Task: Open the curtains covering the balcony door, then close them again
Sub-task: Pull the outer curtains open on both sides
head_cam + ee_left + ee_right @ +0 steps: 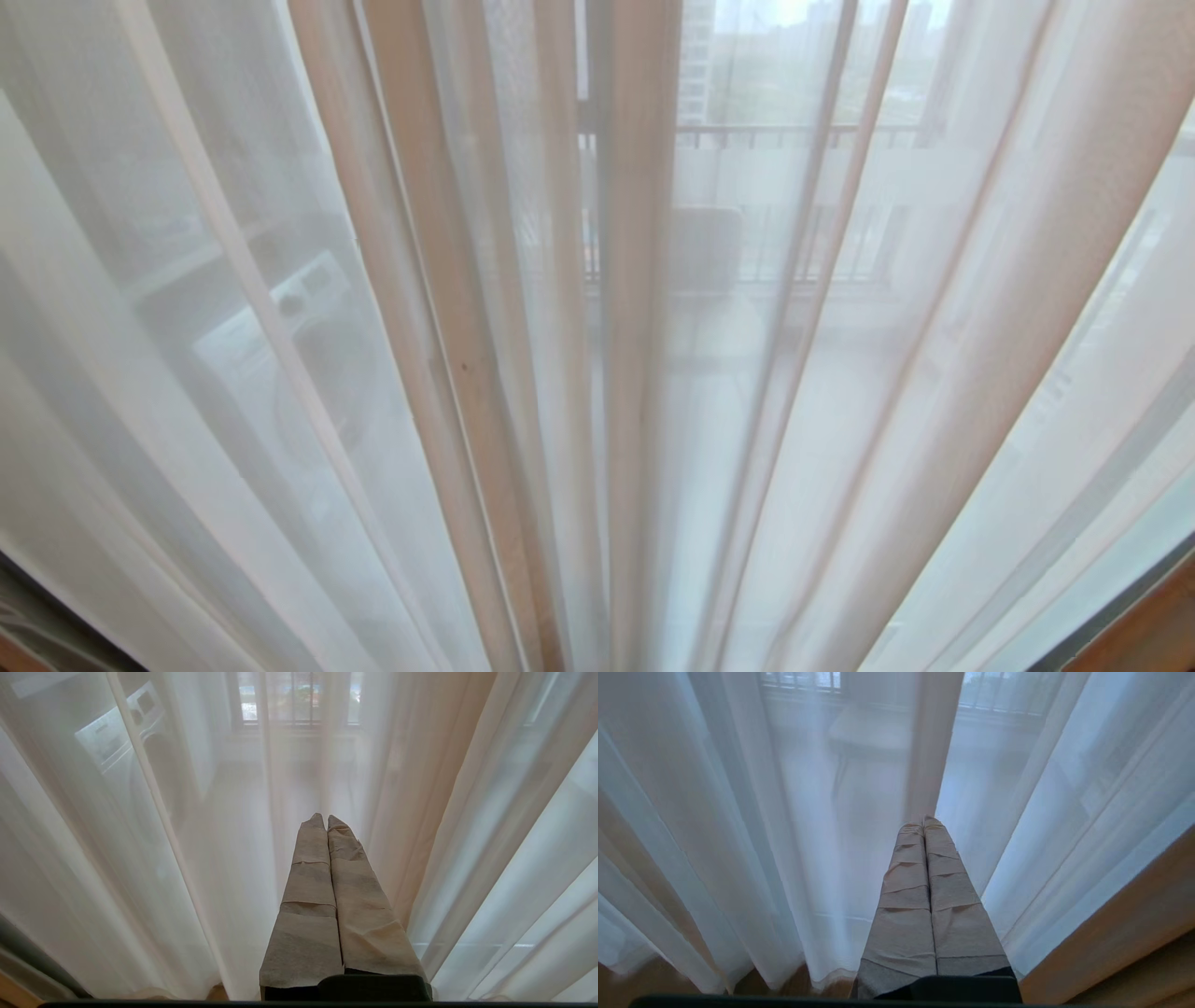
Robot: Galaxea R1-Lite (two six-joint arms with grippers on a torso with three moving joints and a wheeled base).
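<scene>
Both sets of jaws were pressed together, pinching nothing. The left gripper [325,820] and right gripper [922,822] each pointed at the sheer curtains [597,373], which hung drawn across the balcony door, probably because opening had not begun. Wooden floor [1134,924] showed beneath their hems.

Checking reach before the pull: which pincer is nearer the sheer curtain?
Neither clearly. The left pincer and right pincer, both shut, each point at the sheer curtain with tips close before its folds; contact can't be told.
</scene>
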